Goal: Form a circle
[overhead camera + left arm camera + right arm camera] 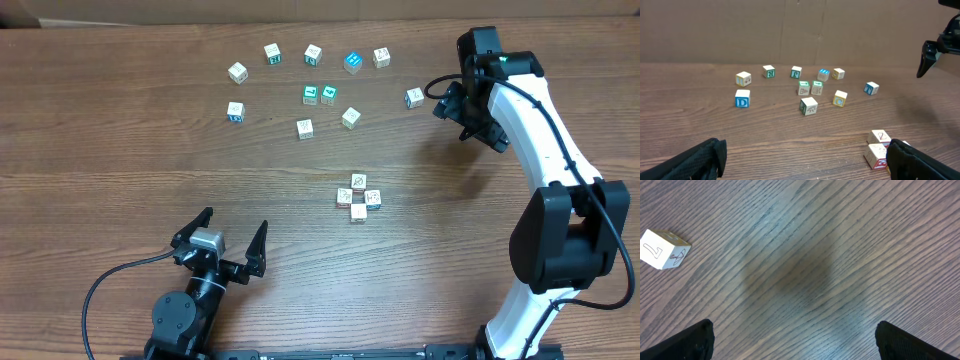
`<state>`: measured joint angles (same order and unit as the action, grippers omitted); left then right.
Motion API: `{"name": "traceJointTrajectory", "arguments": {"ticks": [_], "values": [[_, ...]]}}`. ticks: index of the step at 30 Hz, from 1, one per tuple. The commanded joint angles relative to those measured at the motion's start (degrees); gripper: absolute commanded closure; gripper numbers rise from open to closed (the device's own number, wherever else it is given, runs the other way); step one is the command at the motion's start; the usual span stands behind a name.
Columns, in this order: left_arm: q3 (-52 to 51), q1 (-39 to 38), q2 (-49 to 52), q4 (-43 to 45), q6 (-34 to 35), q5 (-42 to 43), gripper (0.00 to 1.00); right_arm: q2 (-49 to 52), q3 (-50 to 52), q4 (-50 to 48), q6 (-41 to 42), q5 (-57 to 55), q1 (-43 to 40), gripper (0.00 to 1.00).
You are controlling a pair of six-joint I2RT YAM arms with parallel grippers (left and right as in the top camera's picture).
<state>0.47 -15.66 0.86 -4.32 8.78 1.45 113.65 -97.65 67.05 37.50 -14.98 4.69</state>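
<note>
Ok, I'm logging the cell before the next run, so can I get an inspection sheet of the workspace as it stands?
Surface: wood-grain table, no spills or marks seen.
Job's things: ring of four cubes, packed close, mid-table.
Clutter: eleven loose cubes scattered on the far side, apart from the ring.
Grippers: left end effector open, empty, near the front edge; right end effector open, empty, above bare table at the far right.
Cables: left cable loops through the air beside the arm; right cable runs along the arm.
Surroundings: cardboard behind the table; nothing else seen.
</note>
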Motion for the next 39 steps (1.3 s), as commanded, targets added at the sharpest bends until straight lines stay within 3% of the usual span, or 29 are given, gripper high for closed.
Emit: {"name": "traceJointTrajectory", "arguments": {"ticks": [1,39], "values": [[-0.2,0.7,-0.7,-0.2,-1.2,0.1,0.00,-1.7,-1.0,-0.2,0.2,-0.4,0.1,0.00],[-0.2,2.9,-0.7,-0.1,0.5,0.9,0.00,-1.7,-1.0,-0.2,0.2,-0.4,0.1,0.00]]}}
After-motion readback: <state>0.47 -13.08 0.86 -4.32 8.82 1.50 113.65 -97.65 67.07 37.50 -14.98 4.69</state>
